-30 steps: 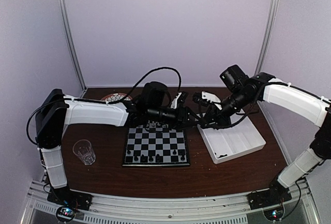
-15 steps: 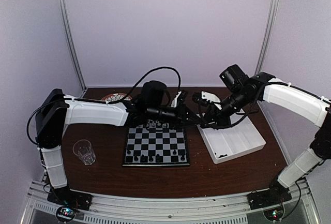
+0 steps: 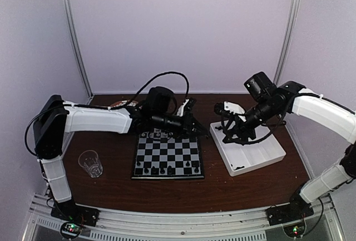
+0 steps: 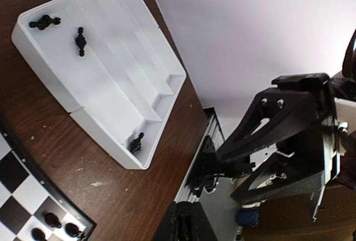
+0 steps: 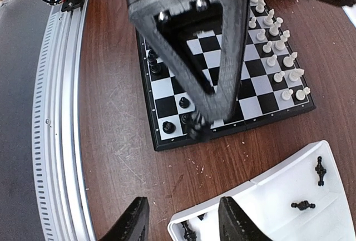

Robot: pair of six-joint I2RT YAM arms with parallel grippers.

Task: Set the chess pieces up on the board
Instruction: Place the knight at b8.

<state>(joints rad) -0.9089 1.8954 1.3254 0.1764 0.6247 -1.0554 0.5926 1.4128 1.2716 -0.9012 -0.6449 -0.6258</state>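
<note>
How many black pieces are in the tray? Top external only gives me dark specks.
Observer: Three black pieces lie in the white tray, two at one end and one at the other.
Operator: Is the right gripper carrying anything?
Observer: No. The right gripper is open, with nothing between its fingers.
Operator: And the far rows of the board? They're blocked for me.
Observer: Two rows of white pieces stand along that edge.

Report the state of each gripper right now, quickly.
Left gripper: looks shut; whether it holds anything cannot be told.
Right gripper: open, holding nothing.
</note>
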